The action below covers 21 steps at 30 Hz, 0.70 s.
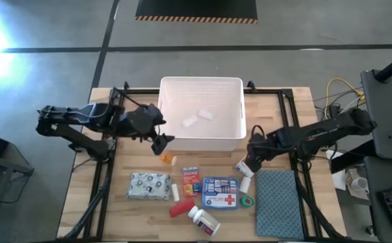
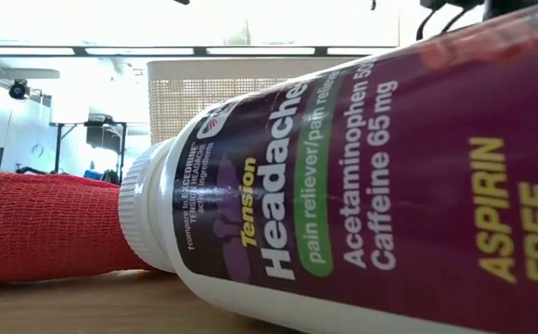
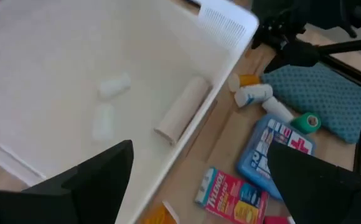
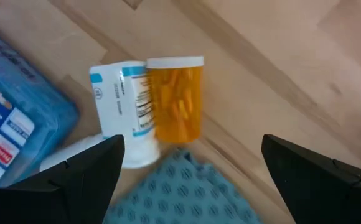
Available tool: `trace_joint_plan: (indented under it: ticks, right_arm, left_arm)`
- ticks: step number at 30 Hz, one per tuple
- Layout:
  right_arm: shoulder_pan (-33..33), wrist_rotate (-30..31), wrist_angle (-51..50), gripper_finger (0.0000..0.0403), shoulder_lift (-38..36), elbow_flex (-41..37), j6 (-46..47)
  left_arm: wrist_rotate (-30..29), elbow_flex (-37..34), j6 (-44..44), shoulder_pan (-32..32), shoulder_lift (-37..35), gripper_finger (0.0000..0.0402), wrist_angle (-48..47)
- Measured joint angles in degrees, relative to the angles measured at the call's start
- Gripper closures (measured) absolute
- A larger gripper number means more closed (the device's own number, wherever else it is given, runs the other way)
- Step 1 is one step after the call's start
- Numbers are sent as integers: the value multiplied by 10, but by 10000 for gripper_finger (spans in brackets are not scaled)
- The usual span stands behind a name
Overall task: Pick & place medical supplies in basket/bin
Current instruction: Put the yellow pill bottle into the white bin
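Two dark robot arms are working over a wooden worktop (image 1: 108, 202) strewn with medical supplies. The left hand (image 1: 161, 143) is hanging at the near-left corner of the white perforated bin (image 1: 240, 108), its fingers (image 3: 99, 180) spread apart and gripping nothing. Inside the bin, two small white bottles (image 3: 114, 86) and a pale tube-shaped item (image 3: 182, 110) are lying on the floor.

The right hand (image 1: 247, 164) is reaching in from the right, just near of the bin's near-right corner, its fingers (image 4: 84, 168) parted and released above an orange vial (image 4: 175, 98) with a white cap, which is lying on its side touching a white labelled bottle (image 4: 123, 106) at the far edge of the teal cloth mat (image 1: 278, 202).

The rest are lying across the near half of the worktop: a grey patterned pack (image 1: 149, 186) at left, a red-blue box (image 1: 191, 181), a blue red-cross pouch (image 1: 221, 192), a green tape roll (image 1: 247, 200), a red roll (image 1: 180, 208) and a white pill bottle (image 1: 203, 219) nearest the front edge. Another orange vial (image 1: 168, 159) is sitting just near of the left hand. In the low view, the headache-reliever bottle's label (image 2: 362, 213) is filling the frame beside the red roll.
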Motion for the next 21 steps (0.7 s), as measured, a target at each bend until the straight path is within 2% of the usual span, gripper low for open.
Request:
trace_joint_plan:
  ticks: [6, 11, 21]
  right_arm:
    - [8, 33, 87, 35, 0, -75, 13]
    - [8, 46, 183, 35, 0, -131, 11]
    - [8, 76, 219, 35, 0, -175, -66]
  left_arm:
    - [-1, -29, -18, 0, -8, 54, 0]
    - [-25, -40, -38, 0, -8, 54, 2]
    - [-28, -35, -49, 0, -9, 54, 3]
